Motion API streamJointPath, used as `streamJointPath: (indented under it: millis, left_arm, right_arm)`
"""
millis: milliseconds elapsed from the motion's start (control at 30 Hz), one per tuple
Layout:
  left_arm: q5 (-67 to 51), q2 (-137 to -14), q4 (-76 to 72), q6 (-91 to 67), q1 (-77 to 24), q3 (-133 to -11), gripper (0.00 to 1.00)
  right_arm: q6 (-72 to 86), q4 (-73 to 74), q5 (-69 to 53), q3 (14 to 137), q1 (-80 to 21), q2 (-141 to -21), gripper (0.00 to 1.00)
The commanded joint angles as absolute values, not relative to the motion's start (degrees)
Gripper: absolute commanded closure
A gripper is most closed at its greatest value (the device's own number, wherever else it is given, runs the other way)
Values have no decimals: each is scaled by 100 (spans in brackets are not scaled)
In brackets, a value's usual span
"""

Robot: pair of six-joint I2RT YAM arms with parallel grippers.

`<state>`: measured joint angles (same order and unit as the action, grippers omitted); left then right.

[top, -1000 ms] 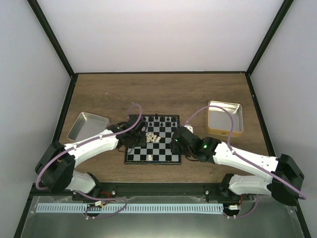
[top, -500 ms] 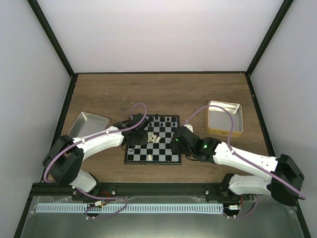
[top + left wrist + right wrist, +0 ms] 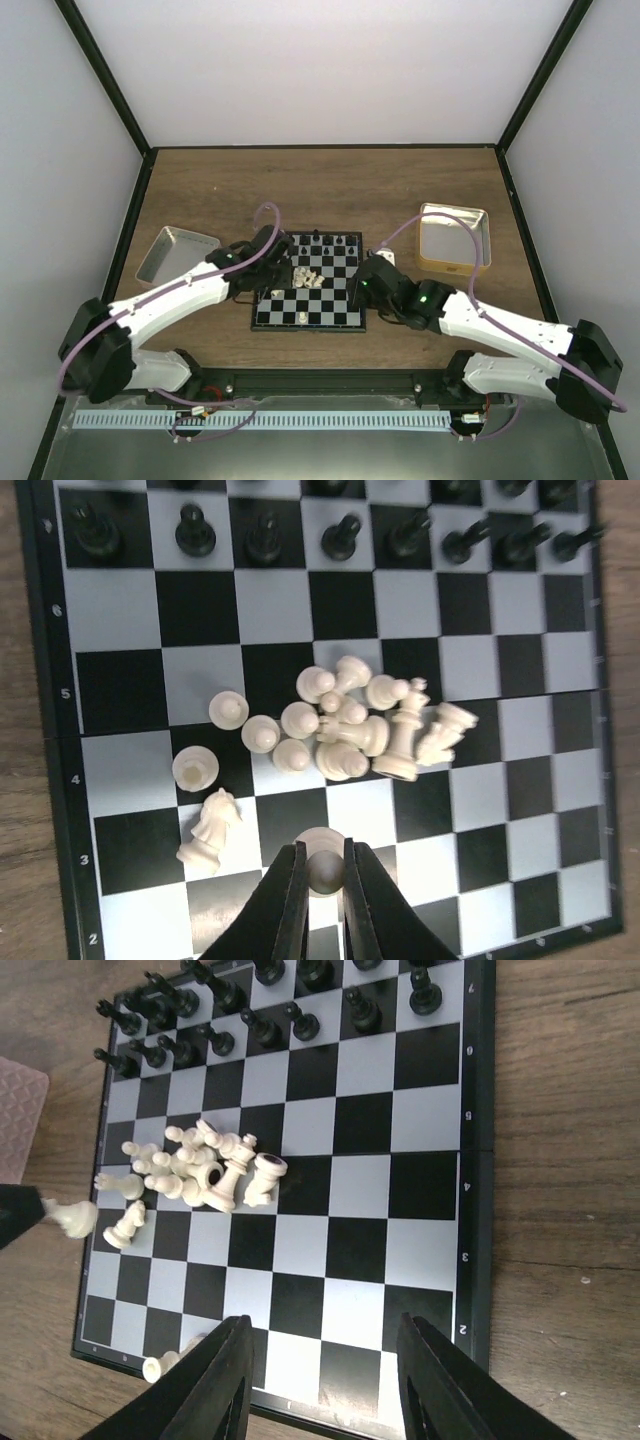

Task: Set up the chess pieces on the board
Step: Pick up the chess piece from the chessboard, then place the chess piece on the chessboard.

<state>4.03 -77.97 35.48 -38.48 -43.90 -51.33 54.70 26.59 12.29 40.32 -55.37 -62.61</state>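
Room: white walls on three sides, black frame posts, and a brown wooden worktop (image 3: 330, 185) under both arms.
Board: the board (image 3: 325, 308) lies flat in the middle of the worktop, close to the arm bases and between the two grippers.
Black pieces: the black pieces (image 3: 340, 535) stand upright in the two rows along the far edge of the board.
White heap: the white heap (image 3: 350, 730) is a jumble of cream figures in the middle rows, some upright, several tipped over and touching each other.
Strays: a white knight (image 3: 208, 830) lies just to the near left of the heap. A lone white piece (image 3: 302, 316) sits on the nearest rows, well apart from the rest.
Left gripper: the left gripper (image 3: 321, 852) hangs over the near left part of the board, with its fingers pressed in on a white pawn (image 3: 325, 872). From the left wrist view the pawn sits over a square near the row marked 3. Whether it is clear of the board I cannot tell.
Right gripper: the right gripper (image 3: 325, 1335) hovers over the near right part of the board, fingers spread, with nothing between them.
Silver tray: the silver tray (image 3: 190, 237) lies on the worktop to the left of the board.
Gold-rimmed tin: the gold-rimmed tin (image 3: 440, 266) lies to the right of the board, with a purple cable crossing above it.
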Motion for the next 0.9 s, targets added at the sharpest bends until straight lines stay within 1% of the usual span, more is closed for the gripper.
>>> streamJointPath:
  millis: [0,133,367,433,533,867]
  left_arm:
    - [474,-7181,3702,-3824,-4428,-5085,93]
    - [604,-6816,3709,-3964,-4507,-4820,93]
    - [1475,-6470,3729,-4728,-5390,-4295,93]
    - [1718,-6492,3676,-4896,-5731,-4171,93]
    - [1778,-6596,3459,-4987,-5934,-4002,93]
    - [1688,-7312,2817,-4976,-6142,-3780,92]
  right_arm:
    - [5514,2495,1552,3947,-5484,-6069,59]
    - [5553,2444,1567,3965,-5483,-6080,59]
    - [5569,2404,1539,3925,-5483,-6135,59]
    - [5564,2381,1522,3921,-5484,-6183,59]
    - [5565,2320,1461,3935,-5481,-6270,59]
    - [5523,2267,1391,3971,-5484,-6400,59]
